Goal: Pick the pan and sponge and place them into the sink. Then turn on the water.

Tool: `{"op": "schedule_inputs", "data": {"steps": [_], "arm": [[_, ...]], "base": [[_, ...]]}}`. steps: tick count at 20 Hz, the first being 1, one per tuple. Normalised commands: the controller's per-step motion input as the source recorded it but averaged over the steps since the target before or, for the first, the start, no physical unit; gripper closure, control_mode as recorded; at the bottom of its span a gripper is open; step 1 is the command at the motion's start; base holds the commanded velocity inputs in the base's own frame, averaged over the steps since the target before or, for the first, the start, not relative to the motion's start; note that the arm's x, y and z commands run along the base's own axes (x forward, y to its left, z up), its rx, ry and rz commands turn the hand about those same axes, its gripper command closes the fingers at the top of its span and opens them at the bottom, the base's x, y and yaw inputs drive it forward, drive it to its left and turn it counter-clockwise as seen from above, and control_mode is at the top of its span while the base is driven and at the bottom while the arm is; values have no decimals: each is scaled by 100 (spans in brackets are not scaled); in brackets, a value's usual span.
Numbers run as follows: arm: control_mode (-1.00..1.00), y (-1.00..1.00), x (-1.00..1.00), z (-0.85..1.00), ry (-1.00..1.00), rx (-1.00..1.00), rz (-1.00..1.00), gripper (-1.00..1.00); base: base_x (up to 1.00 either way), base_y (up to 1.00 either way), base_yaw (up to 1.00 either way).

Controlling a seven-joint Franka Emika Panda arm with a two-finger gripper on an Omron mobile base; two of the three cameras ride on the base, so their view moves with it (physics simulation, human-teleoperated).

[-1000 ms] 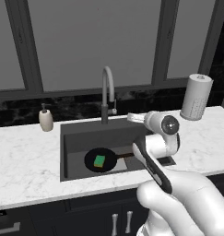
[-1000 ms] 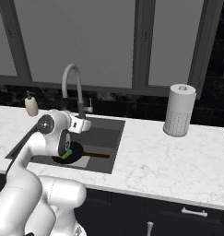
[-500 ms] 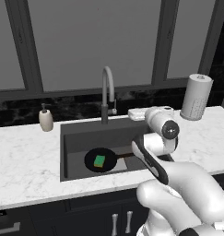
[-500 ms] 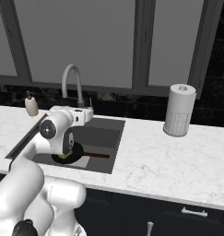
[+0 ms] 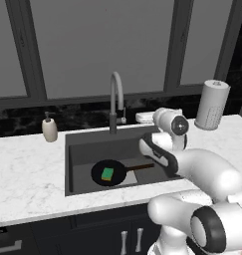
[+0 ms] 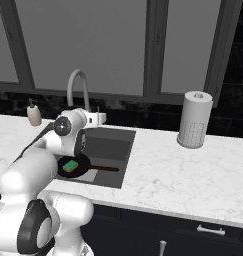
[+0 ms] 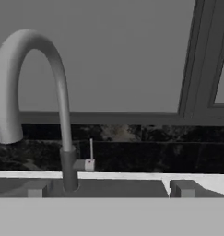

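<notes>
The black pan [image 5: 108,173] lies on the bottom of the dark sink [image 5: 82,149], its brown handle pointing right. On the pan rests the green sponge [image 5: 108,174]; from the right side, pan [image 6: 73,167] and sponge [image 6: 70,166] sit partly behind my arm. My gripper [image 5: 144,117] hovers above the basin's back right, level and aimed at the grey gooseneck faucet [image 5: 116,99]. In the hand view its fingertips [image 7: 182,188] stand wide apart, open and empty, facing the faucet [image 7: 62,115] and its small side lever [image 7: 90,159]. No water runs from the spout.
A beige soap dispenser [image 5: 49,130] stands on the marble left of the sink. A tall paper towel roll [image 5: 212,104] stands at the back right. Dark windows and a black backsplash close off the counter behind the faucet.
The hand has lifted a little and turned at the wrist while pointing toward the faucet. Pan and sponge have stayed put in the sink. The jaws remain open.
</notes>
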Motion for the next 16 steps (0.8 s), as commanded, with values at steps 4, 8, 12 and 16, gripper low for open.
{"op": "schedule_inputs", "data": {"steps": [4, 8, 12, 16], "arm": [[-100, -4, 65, 0, 14, 0, 12, -100], [-100, -1, 28, -20, 6, 0, 7, -100], [-100, -1, 7, -6, 1, 0, 0, -100], [-100, 0, 1, 0, 0, 0, 0, -100]], "base": [[0, 0, 0], [0, 0, 0], [0, 0, 0], [0, 0, 0]]}}
